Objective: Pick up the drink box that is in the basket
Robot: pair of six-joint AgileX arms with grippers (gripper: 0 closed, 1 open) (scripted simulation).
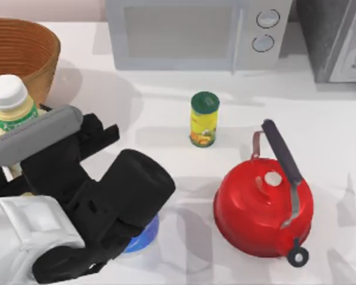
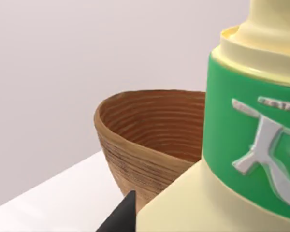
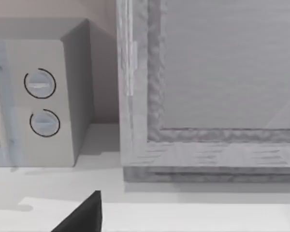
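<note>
Drink box (image 1: 10, 107) upright in the left arm's jaws (image 1: 15, 157), long axis vertical, white cap on top, lifted clear of the basket (image 1: 24, 50) and just beside its rim. Jaws appear closed on its lower body. Beyond the jaws, basket on the bench (image 1: 166, 107). Right arm's jaws: state cannot be told.

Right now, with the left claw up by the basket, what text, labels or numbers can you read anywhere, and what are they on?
Drink box, green band: raised silver-white strokes like a character, cut off at the frame edge; not readable.
Small yellow-green can: printed label, too small to read.
Microwave: two round dials, no legible numbers or marks.
Red kettle, basket: no text.
</note>
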